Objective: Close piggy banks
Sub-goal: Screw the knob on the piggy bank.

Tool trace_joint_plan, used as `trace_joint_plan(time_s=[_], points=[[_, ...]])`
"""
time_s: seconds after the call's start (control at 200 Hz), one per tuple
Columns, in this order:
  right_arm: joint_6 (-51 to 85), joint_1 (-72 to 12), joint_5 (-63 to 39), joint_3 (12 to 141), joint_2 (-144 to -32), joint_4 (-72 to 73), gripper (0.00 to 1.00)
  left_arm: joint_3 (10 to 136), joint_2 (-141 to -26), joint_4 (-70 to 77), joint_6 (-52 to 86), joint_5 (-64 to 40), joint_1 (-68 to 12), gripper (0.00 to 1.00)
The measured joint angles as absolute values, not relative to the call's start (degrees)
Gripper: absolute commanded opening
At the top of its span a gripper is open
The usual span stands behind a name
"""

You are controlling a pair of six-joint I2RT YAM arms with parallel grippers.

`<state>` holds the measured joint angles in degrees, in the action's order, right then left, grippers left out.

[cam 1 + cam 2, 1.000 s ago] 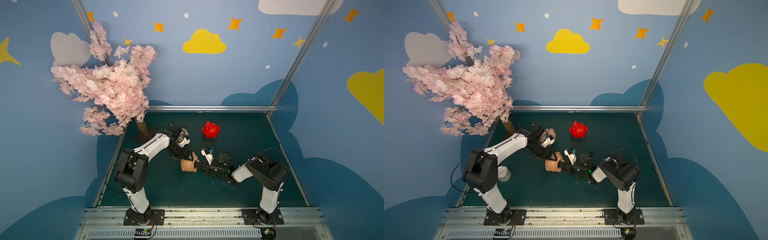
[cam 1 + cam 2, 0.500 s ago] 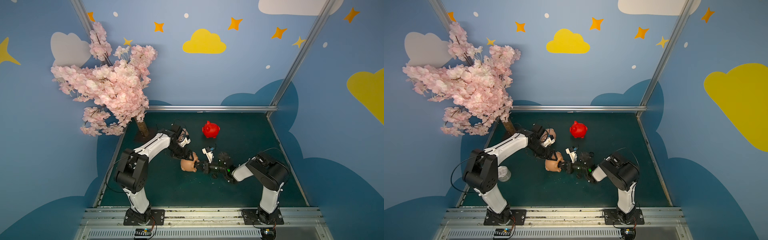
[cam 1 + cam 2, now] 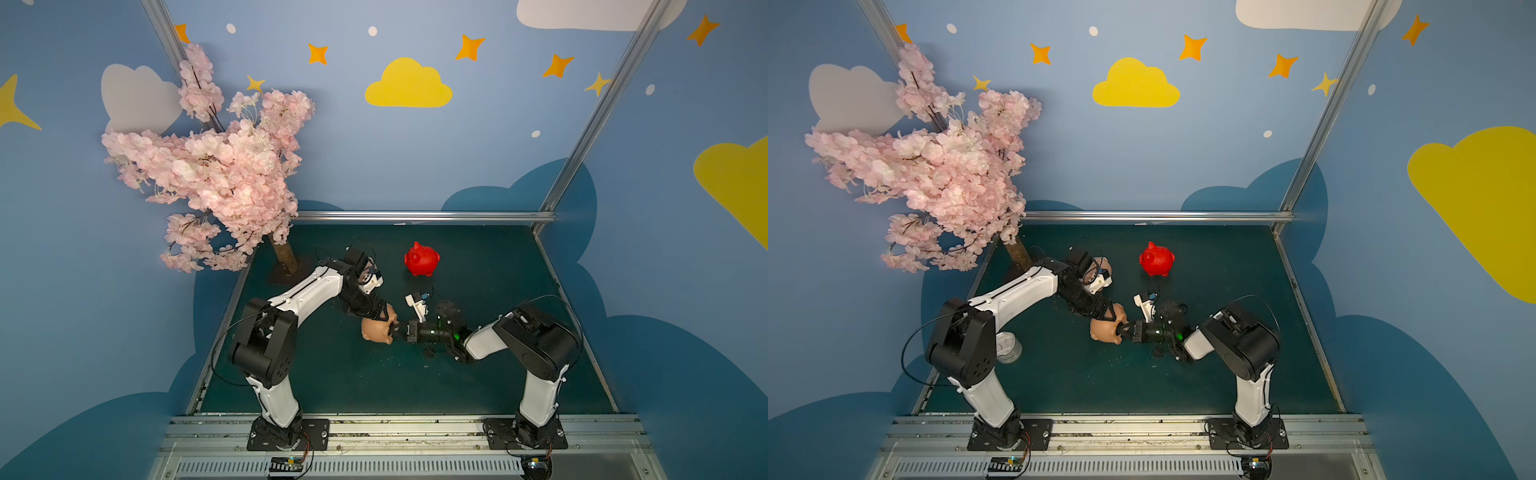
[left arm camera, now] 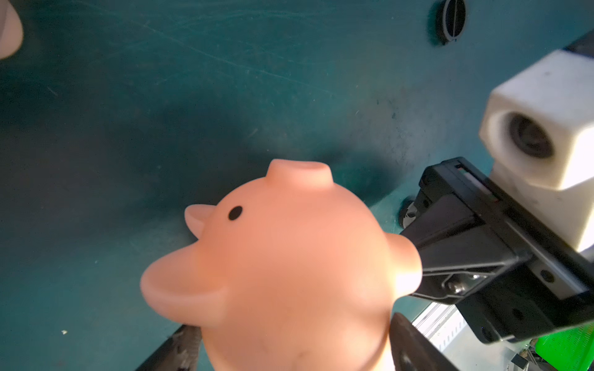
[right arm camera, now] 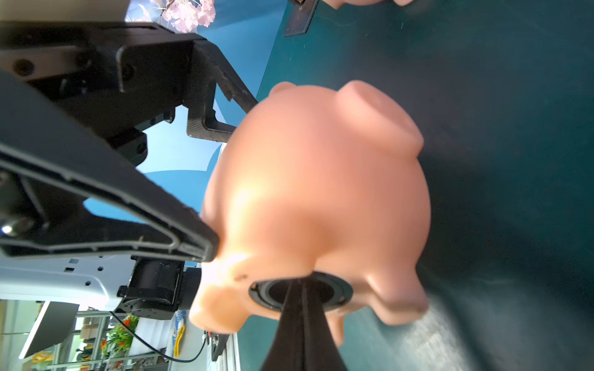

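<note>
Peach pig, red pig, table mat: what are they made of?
Peach pig: matte plastic or soft vinyl, by its diffuse sheen. Red pig: glossy plastic, probably hard; small bright highlights. Table mat: matte dark green, finely scratched; perhaps rubber or vinyl.

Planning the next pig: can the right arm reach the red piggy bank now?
Probably yes: bare mat lies between the right gripper and the red piggy bank, though its shut tips are inside the peach piggy bank.

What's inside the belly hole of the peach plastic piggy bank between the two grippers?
A black round plug sits in the peach plastic piggy bank's hole, with the shut right gripper's tips pressed into its centre. The bank's interior is hidden behind them.
</note>
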<state>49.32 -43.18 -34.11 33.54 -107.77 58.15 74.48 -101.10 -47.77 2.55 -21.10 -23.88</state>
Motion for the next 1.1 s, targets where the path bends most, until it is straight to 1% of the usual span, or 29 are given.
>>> trace_joint_plan(time_s=[0.461,1.101], points=[[56.7,-42.4,-36.1,34.9,-107.8,55.1,0.00,74.1,-100.4,-46.3,2.5,-19.4,-24.8,0.86],[66.3,-41.3,-38.6,35.7,-108.3,54.6,0.00,72.5,-99.3,-44.2,2.8,-18.9,-25.1,0.86]])
